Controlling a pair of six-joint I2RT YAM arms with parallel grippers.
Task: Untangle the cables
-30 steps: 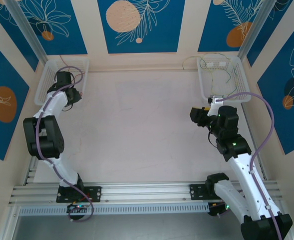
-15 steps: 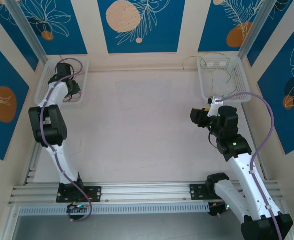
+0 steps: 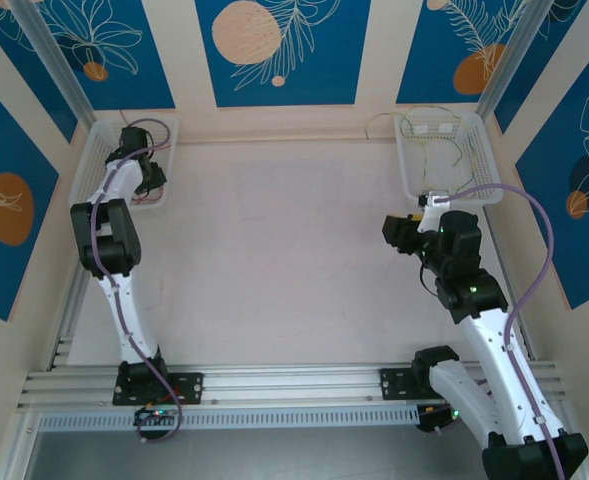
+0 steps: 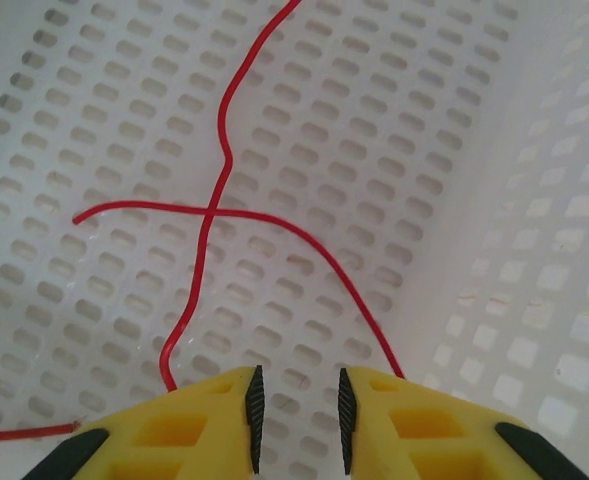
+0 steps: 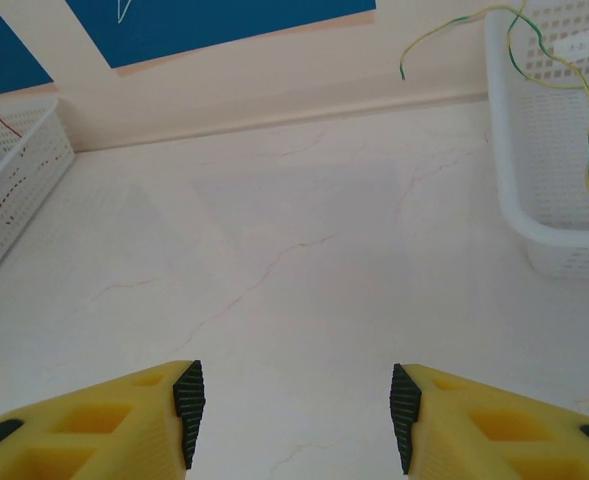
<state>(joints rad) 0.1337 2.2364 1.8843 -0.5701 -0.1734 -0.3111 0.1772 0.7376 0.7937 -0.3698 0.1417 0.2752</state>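
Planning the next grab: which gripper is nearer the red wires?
Left. The left gripper is in the basket, right over the red wires; the right gripper is far across the table.

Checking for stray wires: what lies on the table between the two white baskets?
Nothing: the top view shows bare table between the left basket and the right basket; the right wrist view agrees.

A pale, cream worktop [image 3: 284, 250] with faint veining like marble fills the enclosure. Around it stand walls of deep blue panels [image 3: 274, 50] printed with white leaf outlines and orange discs, set apart by plain cream strips [image 3: 379, 50]. Slanted aluminium posts [image 3: 56, 60] rise at the far corners. An aluminium rail [image 3: 284, 382] runs along the near edge. The light is even and soft.
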